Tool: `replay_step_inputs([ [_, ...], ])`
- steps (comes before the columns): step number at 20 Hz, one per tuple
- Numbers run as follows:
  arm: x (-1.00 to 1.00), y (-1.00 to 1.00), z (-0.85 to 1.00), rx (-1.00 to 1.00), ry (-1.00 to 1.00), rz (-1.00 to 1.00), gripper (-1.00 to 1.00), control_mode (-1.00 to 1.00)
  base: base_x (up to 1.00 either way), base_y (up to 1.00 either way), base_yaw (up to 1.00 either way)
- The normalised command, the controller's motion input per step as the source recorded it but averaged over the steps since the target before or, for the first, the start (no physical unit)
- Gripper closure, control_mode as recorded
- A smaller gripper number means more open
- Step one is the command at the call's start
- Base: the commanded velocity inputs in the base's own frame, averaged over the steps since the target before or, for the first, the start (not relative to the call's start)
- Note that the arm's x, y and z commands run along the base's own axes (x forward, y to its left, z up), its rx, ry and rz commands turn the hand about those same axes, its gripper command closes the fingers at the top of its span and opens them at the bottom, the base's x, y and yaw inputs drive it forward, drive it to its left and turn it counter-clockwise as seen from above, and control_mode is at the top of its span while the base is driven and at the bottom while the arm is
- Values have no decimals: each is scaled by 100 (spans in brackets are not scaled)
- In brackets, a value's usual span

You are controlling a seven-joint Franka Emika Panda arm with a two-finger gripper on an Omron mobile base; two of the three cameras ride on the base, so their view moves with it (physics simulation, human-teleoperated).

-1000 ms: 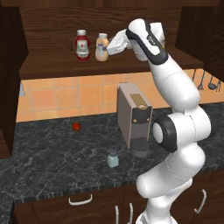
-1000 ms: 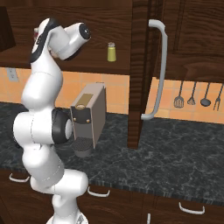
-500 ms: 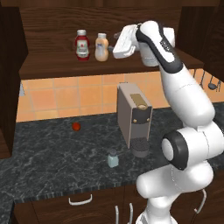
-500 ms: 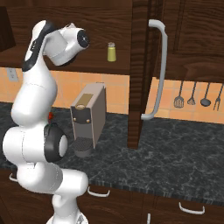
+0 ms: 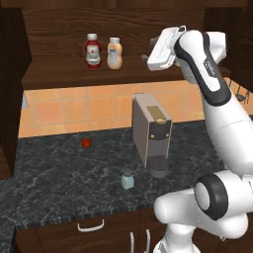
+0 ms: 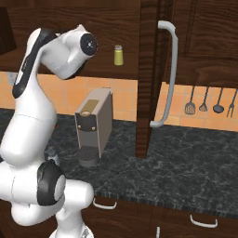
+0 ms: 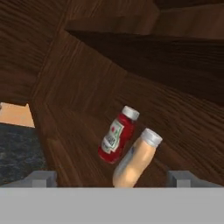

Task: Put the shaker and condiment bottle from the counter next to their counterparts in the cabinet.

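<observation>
The peach-orange condiment bottle [image 5: 114, 53] stands on the cabinet [image 5: 59, 79] shelf, right beside the red sauce bottle [image 5: 92, 51]. My gripper [image 5: 146, 59] hovers open to the right of both bottles, apart from them. In the hand view the red sauce bottle [image 7: 116, 135] and the condiment bottle [image 7: 135, 162] lean side by side ahead of my gripper [image 7: 113, 179], nothing held between its fingertips [image 7: 43, 178]. The pale blue-grey shaker [image 5: 127, 179] stands on the dark counter [image 5: 59, 183] in front of the coffee machine. Further right on the shelf is the yellow-green shaker [image 6: 119, 55].
A grey coffee machine [image 5: 153, 131] stands on the counter under the shelf. A small red object [image 5: 86, 143] lies left of it. The cabinet door [image 6: 148, 79] with its long silver handle [image 6: 167, 74] hangs open. Utensils [image 6: 204, 102] hang on the tiled wall.
My gripper has let go of the condiment bottle and drawn back to the right. The bottle stays standing next to the red sauce bottle.
</observation>
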Motion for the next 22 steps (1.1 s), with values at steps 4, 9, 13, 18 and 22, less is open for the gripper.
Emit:
replay_step_inputs([
  [4, -100, 0, -12, 0, -8, -42, -100, -100, 0, 0, 0],
  [9, -100, 0, -17, 2, -8, -57, -100, -100, 0, 0, 0],
  [13, -100, 0, -21, 11, -10, -54, -100, -100, 0, 0, 0],
  [18, -100, 0, -12, 17, -10, -54, -100, -100, 0, 0, 0],
  [22, -100, 0, -23, 16, -7, -55, -100, -100, 0, 0, 0],
])
